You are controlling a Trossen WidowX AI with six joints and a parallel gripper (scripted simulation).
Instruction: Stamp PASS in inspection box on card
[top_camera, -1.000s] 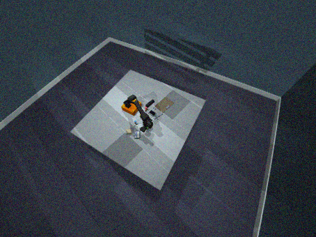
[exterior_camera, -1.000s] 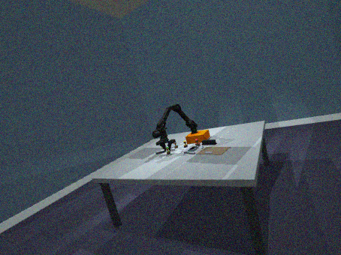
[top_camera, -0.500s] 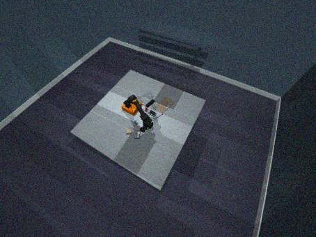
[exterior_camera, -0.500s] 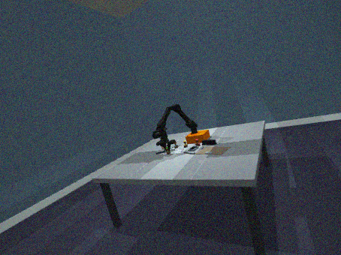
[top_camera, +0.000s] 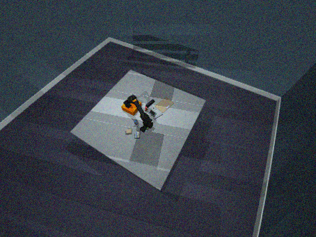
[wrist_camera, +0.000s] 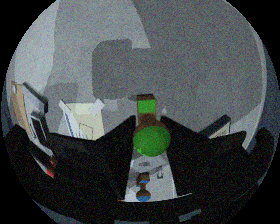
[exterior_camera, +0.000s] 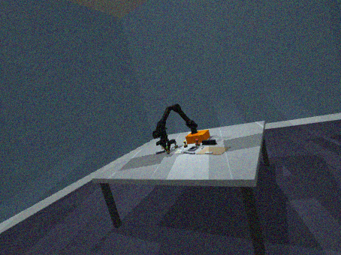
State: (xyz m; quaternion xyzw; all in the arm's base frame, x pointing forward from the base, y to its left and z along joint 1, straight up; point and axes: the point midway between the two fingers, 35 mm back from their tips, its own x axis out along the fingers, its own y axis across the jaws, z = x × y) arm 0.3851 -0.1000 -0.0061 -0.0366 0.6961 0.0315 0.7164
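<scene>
My gripper (wrist_camera: 148, 119) (exterior_camera: 167, 149) is shut on the green-topped stamp, low over the bench. The stamp's round green knob (wrist_camera: 151, 141) and square green marking (wrist_camera: 146, 106) show between the fingers in the wrist view; no lettering is legible, and its underside is hidden. The cream card (wrist_camera: 91, 112) with a thin outlined box (wrist_camera: 86, 131) lies left of the gripper, partly hidden by the left finger. What looks like the ink pad, a dark rectangle in a pale case (wrist_camera: 38, 126) (top_camera: 152, 113), is farther left.
A blue-topped stamp (wrist_camera: 143, 196) stands behind the held one. A red-marked item (wrist_camera: 50, 169) is at the lower left. A tan sheet (top_camera: 164, 104) (exterior_camera: 215, 151), a black block (top_camera: 150, 103) (exterior_camera: 209, 142) and an orange block (top_camera: 130, 109) (exterior_camera: 198, 136) are near the arm's base. A dark-edged case (wrist_camera: 220, 129) lies right.
</scene>
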